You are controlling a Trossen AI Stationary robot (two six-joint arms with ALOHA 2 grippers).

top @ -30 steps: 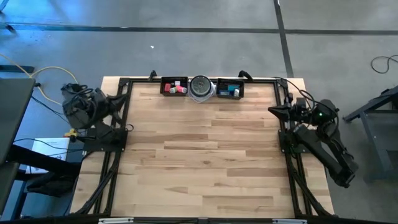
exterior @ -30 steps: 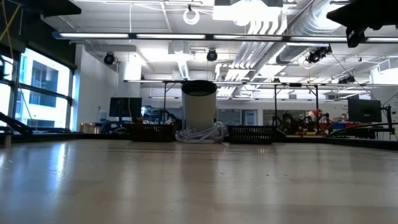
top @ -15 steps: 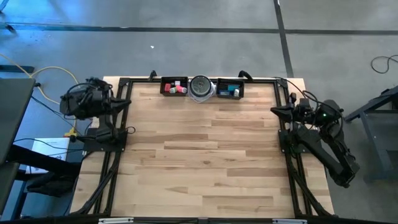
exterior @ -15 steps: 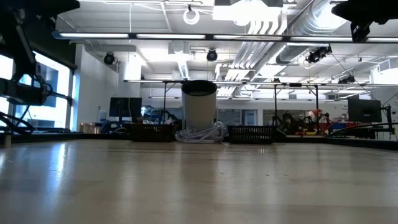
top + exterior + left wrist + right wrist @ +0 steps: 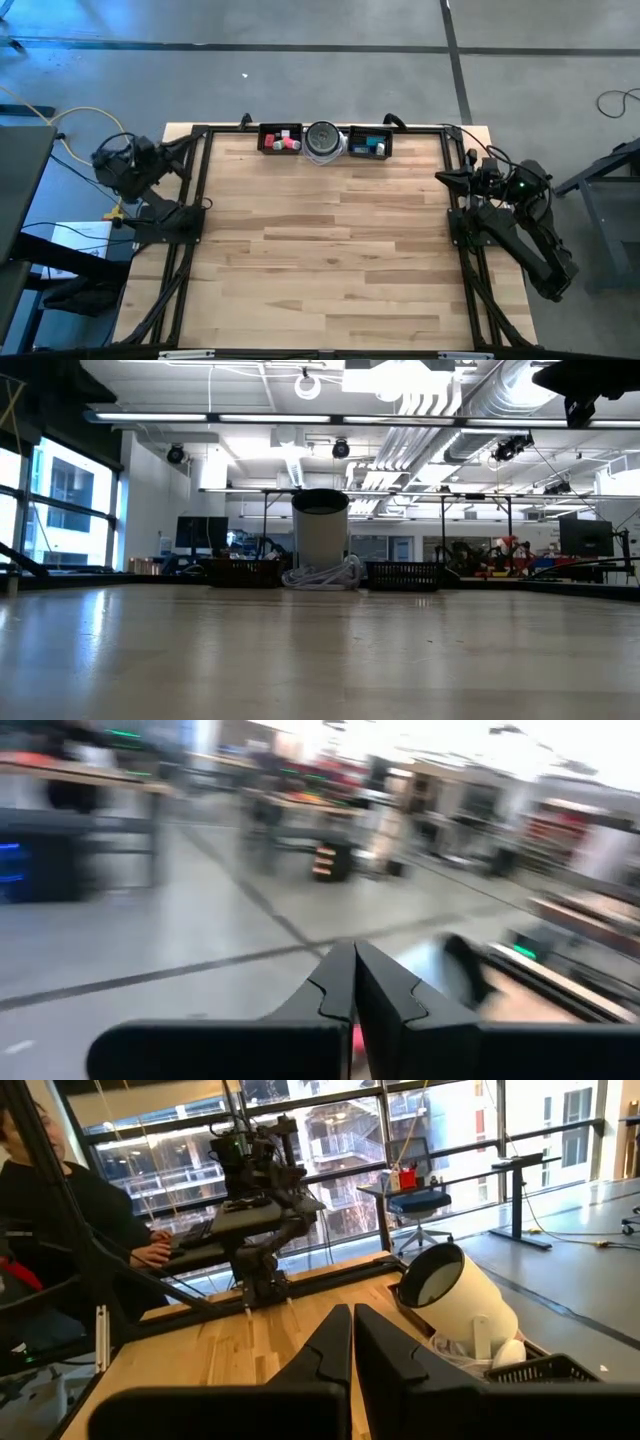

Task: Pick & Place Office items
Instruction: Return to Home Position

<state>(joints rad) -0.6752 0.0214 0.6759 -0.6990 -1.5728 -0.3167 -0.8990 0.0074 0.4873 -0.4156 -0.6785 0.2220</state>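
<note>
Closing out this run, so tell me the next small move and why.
Probably just settle the left gripper into rest beside the table, with nothing to pick. No loose pieces show on the wood, and the office items lie in the left basket and right basket at the far edge. It and the right gripper both have fingers shut, holding nothing, at the table's sides.

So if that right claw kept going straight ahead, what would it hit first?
Likely the left arm at the far edge. The right gripper, shut, points across the table, and its way looks free until there; depth is unclear.
</note>
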